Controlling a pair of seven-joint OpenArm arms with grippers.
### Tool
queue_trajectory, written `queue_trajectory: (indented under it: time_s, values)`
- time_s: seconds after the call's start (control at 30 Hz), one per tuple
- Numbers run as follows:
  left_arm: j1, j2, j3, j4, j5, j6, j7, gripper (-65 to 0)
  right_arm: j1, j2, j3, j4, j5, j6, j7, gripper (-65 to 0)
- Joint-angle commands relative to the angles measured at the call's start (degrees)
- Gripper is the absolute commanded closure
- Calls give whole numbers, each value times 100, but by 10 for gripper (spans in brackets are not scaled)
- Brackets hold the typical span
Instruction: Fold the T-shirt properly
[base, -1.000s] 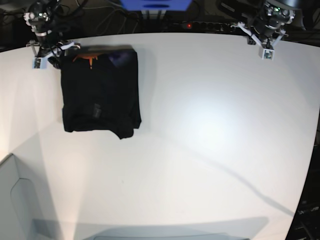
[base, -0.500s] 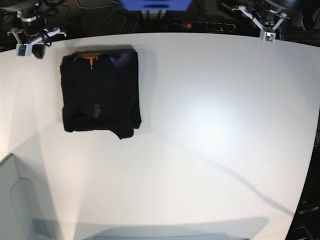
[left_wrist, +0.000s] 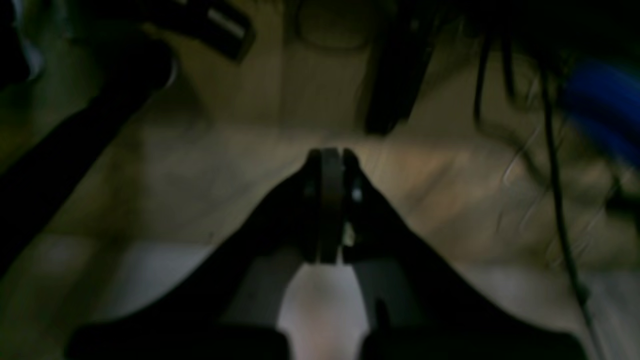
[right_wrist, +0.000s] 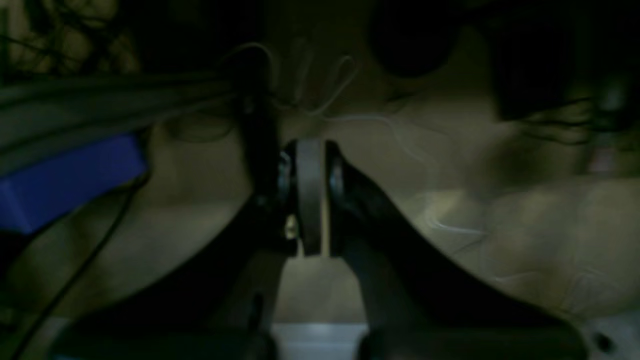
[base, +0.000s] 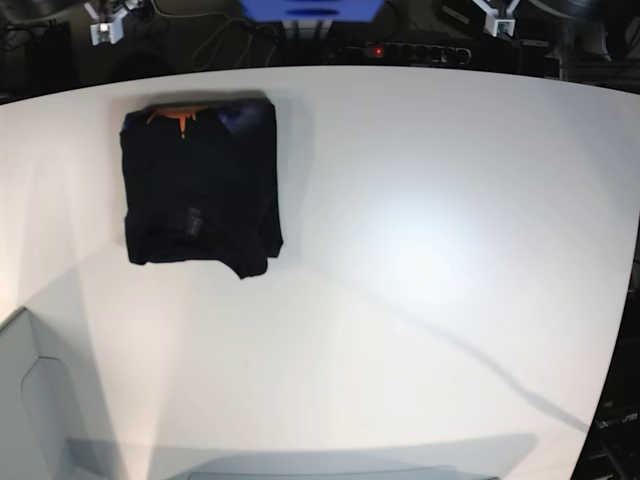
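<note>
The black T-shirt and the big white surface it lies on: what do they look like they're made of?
The T-shirt looks like soft, matte knit fabric, perhaps cotton: it lies in layers with rounded, wavy lower edges and hardly shines. The white table seems smooth and slightly glossy, with a pale glow of light and soft shadows; laminate or painted board are both possible.

Black, tapering fingers with blunt, narrow tips are seen on the left arm; on the right, the same dark wedge shape is repeated, and pale metallic parts are shown
</note>
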Motion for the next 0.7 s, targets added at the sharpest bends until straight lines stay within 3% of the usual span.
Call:
queue_trajectory:
  time_s: [0.0,0.2,0.47,0.67]
  values:
    - [-7,-2,92,-321,-42,-27,-242,0,-25,135,-80,-185,-10,32,90,0]
    - [-868,-2,417,-2211,424,-27,-1323,0,406,566,-590,-1899,-142,32,705,0]
    - [-2292,-46,434,-4963,934,-27,-2378,0,1241,944,-1443,-4202,-204,27,2200,0]
    - [-3321,-116,426,-6519,1928,-27,-3037,0,2138,1164,-2524,-6295,-406,-975,3650,0]
